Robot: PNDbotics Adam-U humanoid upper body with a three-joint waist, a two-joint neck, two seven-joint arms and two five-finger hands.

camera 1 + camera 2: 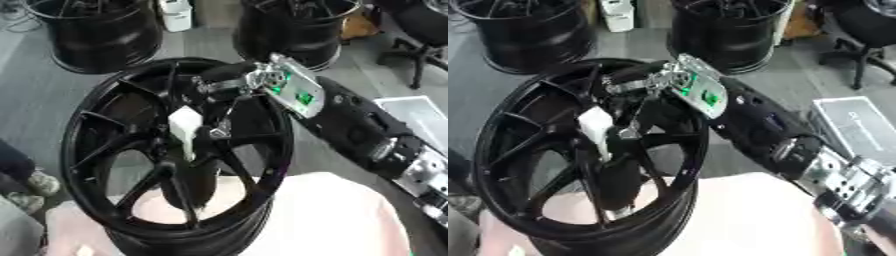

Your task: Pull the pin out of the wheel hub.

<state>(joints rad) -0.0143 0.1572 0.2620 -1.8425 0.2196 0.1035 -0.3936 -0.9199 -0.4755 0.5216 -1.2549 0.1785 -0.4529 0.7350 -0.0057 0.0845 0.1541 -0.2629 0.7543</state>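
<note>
In the left eye view, a black wheel hub [175, 150] stands on a pale bench [341, 220]. A white pin [185, 127] sits at the hub's centre. The right robot hand [229, 85] reaches in from the right over the rim, its fingers curled down toward the centre beside the pin; whether they grip it cannot be told.

In the right eye view, two more black wheels [531, 32] stand on the far floor.
</note>
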